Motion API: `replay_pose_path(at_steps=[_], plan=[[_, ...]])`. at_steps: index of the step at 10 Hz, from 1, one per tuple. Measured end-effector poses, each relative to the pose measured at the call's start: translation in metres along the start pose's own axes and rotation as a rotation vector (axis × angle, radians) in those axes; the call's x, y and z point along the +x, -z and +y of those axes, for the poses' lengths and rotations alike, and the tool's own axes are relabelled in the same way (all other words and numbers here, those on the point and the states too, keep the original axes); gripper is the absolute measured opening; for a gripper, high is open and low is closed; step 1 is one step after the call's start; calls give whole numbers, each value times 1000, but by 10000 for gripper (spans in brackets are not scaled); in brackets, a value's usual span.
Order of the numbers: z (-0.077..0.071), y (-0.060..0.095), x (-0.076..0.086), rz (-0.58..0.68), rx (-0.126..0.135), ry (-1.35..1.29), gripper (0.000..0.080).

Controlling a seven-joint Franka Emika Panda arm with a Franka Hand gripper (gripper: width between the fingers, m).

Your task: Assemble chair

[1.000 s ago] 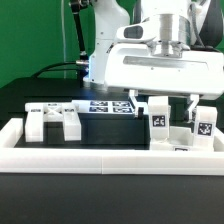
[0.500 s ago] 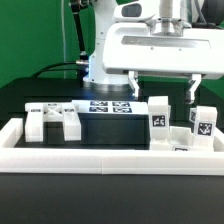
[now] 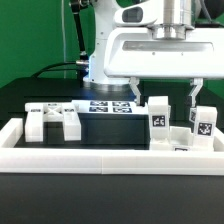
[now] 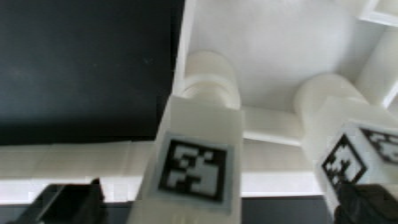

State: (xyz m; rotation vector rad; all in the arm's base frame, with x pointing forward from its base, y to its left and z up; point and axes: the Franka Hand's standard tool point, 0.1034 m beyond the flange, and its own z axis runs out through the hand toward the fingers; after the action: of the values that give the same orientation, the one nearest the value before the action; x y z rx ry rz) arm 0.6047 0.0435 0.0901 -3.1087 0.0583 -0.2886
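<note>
The chair parts are loose white pieces with tags. An upright post (image 3: 158, 120) stands inside the frame toward the exterior view's right, and a second post (image 3: 203, 122) stands further right. Chunky white pieces (image 3: 50, 119) lie at the exterior view's left. My gripper (image 3: 164, 97) is open and empty above the first post, one finger on each side, with the fingertips (image 3: 133, 95) about level with its top. In the wrist view the first post (image 4: 201, 150) fills the space between my gripper's (image 4: 222, 205) dark fingers, and the second post (image 4: 365, 150) stands beside it.
A long low white border frame (image 3: 110, 152) runs along the front and sides. The marker board (image 3: 110, 106) lies flat behind a bare stretch of the table top. The table is black, with a green backdrop behind it.
The gripper has risen from lower around the post to about its top. It has stayed open, and the parts have not moved.
</note>
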Motion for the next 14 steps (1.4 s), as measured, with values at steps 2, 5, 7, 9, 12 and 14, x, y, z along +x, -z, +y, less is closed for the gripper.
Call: replay_pose_path(at_steps=[2, 5, 7, 9, 12, 14], plan=[[1, 2, -1, -149, 20, -9, 649], [5, 0, -5, -340, 43, -27, 649], [6, -2, -1, -317, 40, -23, 649], [10, -5, 7, -313, 38, -21, 649], [11, -4, 12, -304, 37, -25, 649], [12, -5, 12, -299, 36, -28, 649]])
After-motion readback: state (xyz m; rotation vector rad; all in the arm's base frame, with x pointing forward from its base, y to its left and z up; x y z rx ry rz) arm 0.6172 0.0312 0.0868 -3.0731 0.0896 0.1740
